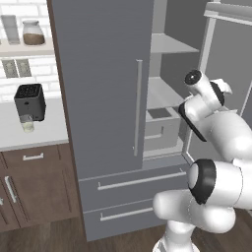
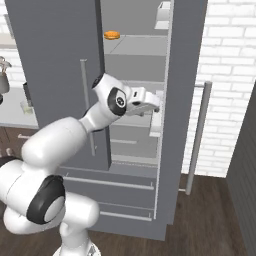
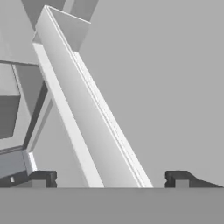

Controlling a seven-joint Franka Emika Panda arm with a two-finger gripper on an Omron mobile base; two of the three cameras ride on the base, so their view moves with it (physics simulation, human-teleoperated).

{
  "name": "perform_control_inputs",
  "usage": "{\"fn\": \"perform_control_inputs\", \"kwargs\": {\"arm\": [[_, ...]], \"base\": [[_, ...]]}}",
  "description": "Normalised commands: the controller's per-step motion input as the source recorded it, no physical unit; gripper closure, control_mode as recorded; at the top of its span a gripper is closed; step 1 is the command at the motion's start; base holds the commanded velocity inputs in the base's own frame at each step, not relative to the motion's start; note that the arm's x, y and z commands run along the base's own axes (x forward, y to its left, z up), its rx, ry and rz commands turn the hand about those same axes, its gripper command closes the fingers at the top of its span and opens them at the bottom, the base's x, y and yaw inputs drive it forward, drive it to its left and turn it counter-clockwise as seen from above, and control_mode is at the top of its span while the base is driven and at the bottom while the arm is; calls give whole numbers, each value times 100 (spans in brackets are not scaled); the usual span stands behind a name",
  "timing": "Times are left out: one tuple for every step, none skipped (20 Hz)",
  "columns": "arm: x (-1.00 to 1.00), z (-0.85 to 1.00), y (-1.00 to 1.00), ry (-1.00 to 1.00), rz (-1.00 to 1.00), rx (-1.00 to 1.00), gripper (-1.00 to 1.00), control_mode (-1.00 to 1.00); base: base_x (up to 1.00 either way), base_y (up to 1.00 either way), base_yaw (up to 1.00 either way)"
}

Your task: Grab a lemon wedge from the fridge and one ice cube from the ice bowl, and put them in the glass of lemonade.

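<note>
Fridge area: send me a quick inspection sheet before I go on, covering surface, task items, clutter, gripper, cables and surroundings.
Surface: pale counter left of the fridge, over brown wooden cabinets.
Job's things: fridge has its right door swung open, left door shut, both drawers shut; glass of lemonade stands on the counter in front of the black toaster. Lemon wedge: on an upper fridge shelf. Ice bowl: nothing seen.
Clutter: jar on a wall shelf.
Gripper: gripper open, empty, at the edge of the open door.
Cables: nothing seen.
Surroundings: white brick wall, dark wood floor.
</note>
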Motion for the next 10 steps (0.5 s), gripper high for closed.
{"fn": "perform_control_inputs", "kwargs": {"arm": [[0,9,41,-9,12,0,-100,-100],[0,14,36,-10,12,0,-100,-100],[0,17,43,-10,12,0,-100,-100],[0,16,49,-10,12,0,-100,-100],[0,17,61,-10,12,0,-100,-100],[0,24,69,-11,14,1,-100,-100],[0,13,91,-20,16,9,-100,-100],[-3,6,94,-28,16,15,-100,-100],[-5,4,96,-28,19,20,-100,-100],[-5,7,95,-26,23,26,-100,-100]], "base": [[0,0,0],[0,0,0],[0,0,0],[0,0,0],[0,0,0],[0,0,0],[0,0,0],[0,0,0],[0,0,0],[0,0,0]]}}
